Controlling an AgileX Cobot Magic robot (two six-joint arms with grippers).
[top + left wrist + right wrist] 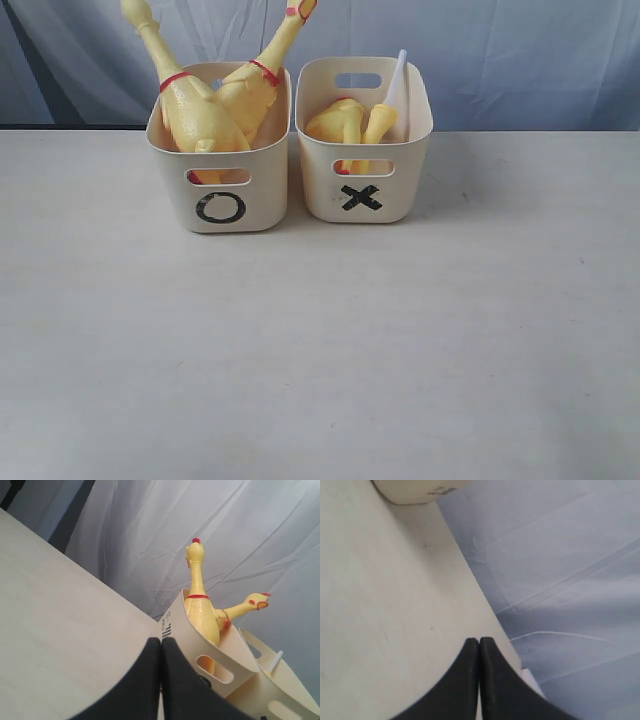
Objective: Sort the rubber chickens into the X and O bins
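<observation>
Two cream bins just beside each other at the 12 o'clock end of the table (320,350): O bin (220,190) toward 11, X bin (362,170) toward 1.

In the O bin, two long rubber chickens, tails down, long axes steep, heads well above the rim. Left long chicken (192,112) with neck aimed at 11 o'clock; right long chicken (256,88) behind it, neck aimed at 1 o'clock.

In the X bin, short chickens (342,120) mostly below the rim, and a white tube (397,82) slanting up toward 12 o'clock near the back wall.

Pale blue curtain (500,50) behind both bins.

Left jaws pressed together on nothing, well above the table near the O bin's corner. Right jaws pressed together too, also on nothing, with a bin's corner farther off.
</observation>
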